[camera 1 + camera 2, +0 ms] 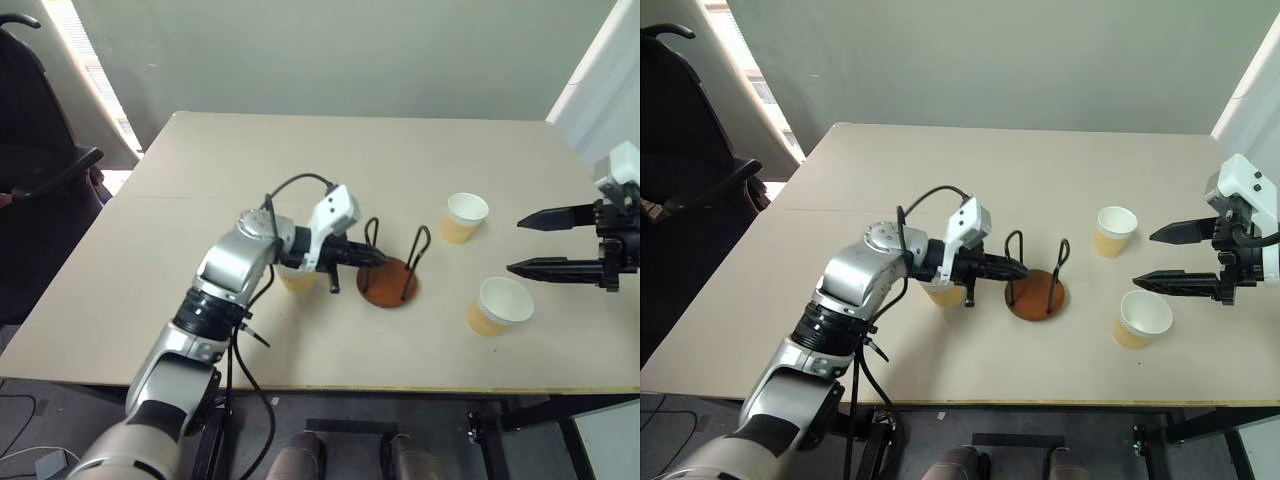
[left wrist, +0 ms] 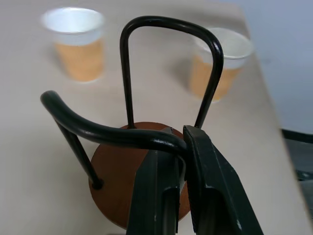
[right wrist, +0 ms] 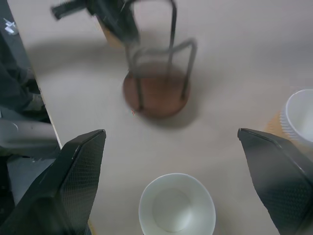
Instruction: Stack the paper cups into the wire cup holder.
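- While my left fingers (image 2: 183, 161) are pinching one wire loop of the wire cup holder (image 1: 389, 283), a paper cup (image 1: 298, 277) is sitting just behind them.
- My right fingers (image 1: 530, 243) are hanging spread, two paper cups (image 1: 464, 217) (image 1: 499, 306) standing on the bench (image 1: 200, 200) just ahead of their tips.

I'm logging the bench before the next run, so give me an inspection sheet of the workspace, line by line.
Surface: beige tabletop, seam across it.
Job's things: round reddish-brown wire cup holder, no cup in it; three tan paper cups with white rims, upright: one behind left arm, two at right.
Clutter: nothing seen.
Hands: left hand shut on holder's near wire loop; right hand open, holding nothing, near the two cups.
Cables: black cable looping over left wrist.
Surroundings: dark chair at left, pale wall behind.
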### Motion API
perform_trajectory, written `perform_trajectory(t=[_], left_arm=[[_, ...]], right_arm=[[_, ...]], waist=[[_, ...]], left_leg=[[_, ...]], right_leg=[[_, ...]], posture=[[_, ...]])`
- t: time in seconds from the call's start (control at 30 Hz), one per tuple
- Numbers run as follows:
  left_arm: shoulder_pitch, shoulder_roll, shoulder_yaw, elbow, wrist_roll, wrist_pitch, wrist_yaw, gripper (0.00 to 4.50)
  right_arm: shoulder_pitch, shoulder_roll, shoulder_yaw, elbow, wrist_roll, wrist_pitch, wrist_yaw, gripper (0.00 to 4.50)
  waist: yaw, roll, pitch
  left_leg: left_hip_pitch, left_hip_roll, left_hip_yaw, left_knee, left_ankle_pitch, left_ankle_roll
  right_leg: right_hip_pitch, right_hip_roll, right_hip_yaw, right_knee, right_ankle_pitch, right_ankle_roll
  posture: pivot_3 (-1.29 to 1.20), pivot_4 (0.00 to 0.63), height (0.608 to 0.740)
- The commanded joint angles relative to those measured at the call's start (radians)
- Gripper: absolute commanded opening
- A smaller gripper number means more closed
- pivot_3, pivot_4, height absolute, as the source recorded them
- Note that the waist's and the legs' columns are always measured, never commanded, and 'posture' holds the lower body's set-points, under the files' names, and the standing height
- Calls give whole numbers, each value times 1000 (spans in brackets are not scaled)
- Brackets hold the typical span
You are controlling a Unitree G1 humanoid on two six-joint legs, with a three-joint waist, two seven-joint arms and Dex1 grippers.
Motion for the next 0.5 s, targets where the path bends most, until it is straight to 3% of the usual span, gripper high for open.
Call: perform_trajectory(t=[0.03,0.4,0.5], left_arm=[[8,-23,-13,-60,-21,17,24,18],[61,-14,-108,-34,58,-34,59,18],[82,10,-133,-63,80,-45,58,807]], right_arm=[[-18,-13,-44,-10,9,-19,-9,4500],[-65,20,17,-13,7,-34,-28,4500],[-97,31,55,-3,-4,-53,-24,4500]], waist=[[0,0,0],[0,0,0],[-2,0,0]], left_leg=[[0,0,0,0,0,0],[7,0,1,0,0,2],[11,-1,1,0,-2,5]], right_leg=[[0,0,0,0,0,0],[7,0,1,0,0,1],[11,0,1,-1,-1,1]], posture=[[0,150,740],[0,150,740],[0,150,740]])
